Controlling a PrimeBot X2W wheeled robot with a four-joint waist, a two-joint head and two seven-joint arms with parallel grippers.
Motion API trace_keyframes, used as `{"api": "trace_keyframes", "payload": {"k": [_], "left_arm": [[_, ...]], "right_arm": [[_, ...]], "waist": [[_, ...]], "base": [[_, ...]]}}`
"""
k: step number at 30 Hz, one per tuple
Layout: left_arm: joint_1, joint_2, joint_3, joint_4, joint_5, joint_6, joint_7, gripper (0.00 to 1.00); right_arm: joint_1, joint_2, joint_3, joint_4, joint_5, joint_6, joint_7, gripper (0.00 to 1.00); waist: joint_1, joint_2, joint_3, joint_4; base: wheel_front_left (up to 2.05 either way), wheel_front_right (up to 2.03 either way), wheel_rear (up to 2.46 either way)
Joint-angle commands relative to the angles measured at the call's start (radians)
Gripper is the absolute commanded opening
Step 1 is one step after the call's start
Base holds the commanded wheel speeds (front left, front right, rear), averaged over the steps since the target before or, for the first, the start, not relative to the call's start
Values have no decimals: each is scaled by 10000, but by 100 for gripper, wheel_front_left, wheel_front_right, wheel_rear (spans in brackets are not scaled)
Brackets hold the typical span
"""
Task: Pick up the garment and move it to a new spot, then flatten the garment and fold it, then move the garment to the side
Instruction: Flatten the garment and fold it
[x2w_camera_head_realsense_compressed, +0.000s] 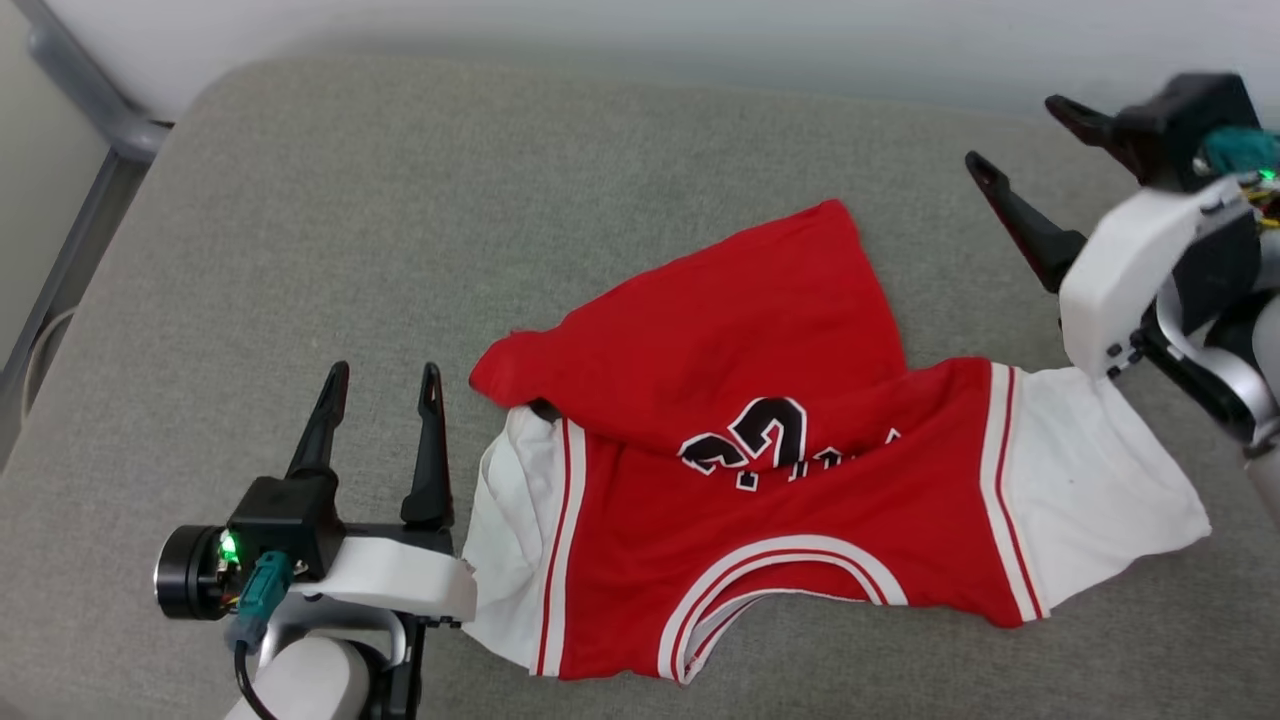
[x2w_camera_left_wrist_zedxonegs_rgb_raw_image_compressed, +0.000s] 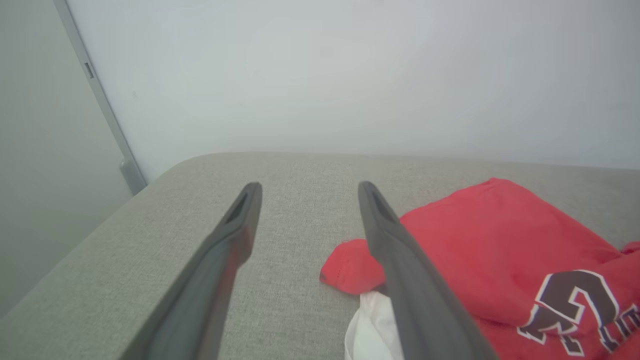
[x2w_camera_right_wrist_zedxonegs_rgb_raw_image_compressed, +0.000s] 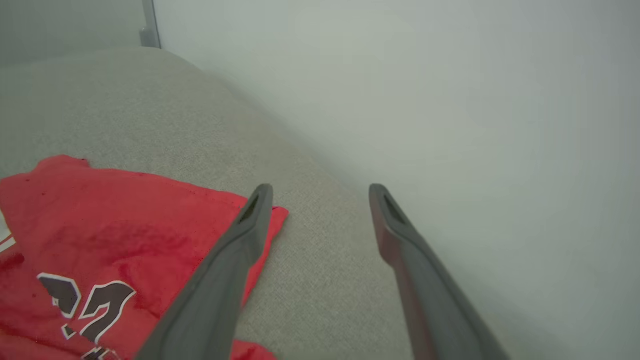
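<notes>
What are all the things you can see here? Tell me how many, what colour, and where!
shirt: one, red with white sleeves and black lettering, rumpled in the middle of the cushion
cushion: one, grey, under the shirt
wall: one, pale, behind the cushion
post: one, grey, far left corner
left gripper: one, black fingers, open, beside the shirt's left sleeve
right gripper: one, black fingers, open, above the shirt's right sleeve

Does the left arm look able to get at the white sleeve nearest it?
Probably yes: the left gripper stands open just beside that sleeve of the garment, with nothing between them.
</notes>
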Motion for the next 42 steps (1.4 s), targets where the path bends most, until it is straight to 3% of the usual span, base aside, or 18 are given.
{"api": "trace_keyframes", "payload": {"k": [1,8,15,25,31,32,42], "left_arm": [[103,-345,327,-137,457,-166,-47,100],[233,-1686,1312,-273,1732,-819,-49,100],[282,-2707,2026,-200,2505,-1469,-48,100],[84,-3716,2899,-70,3244,-2513,-41,100],[66,-3857,3093,52,3436,-2731,-42,100],[101,-3862,3147,66,3486,-2743,-42,100],[559,-3878,3547,298,3788,-2965,-42,100]], "right_arm": [[-703,-241,621,342,606,-10,734,100],[-2819,-729,2973,1332,2869,-9,3690,100],[-4065,-711,4413,2251,3636,-10,5266,100],[-4236,-138,5645,4215,3975,-9,4949,100],[-3698,-243,6707,4723,4232,6,4464,98],[-3790,-256,6793,4683,4224,6,4202,0],[-5159,-705,6650,4184,4482,-12,1033,0]], "waist": [[-1,0,438,262],[-1,0,1169,725],[-1,0,1723,1070],[-1,0,2494,1551],[-1,0,2485,1627],[-1,0,2448,1585],[-1,0,1579,974]], "base": [[0,0,0],[0,0,0],[0,0,0],[0,0,0],[0,0,0],[0,0,0],[0,0,0]]}}
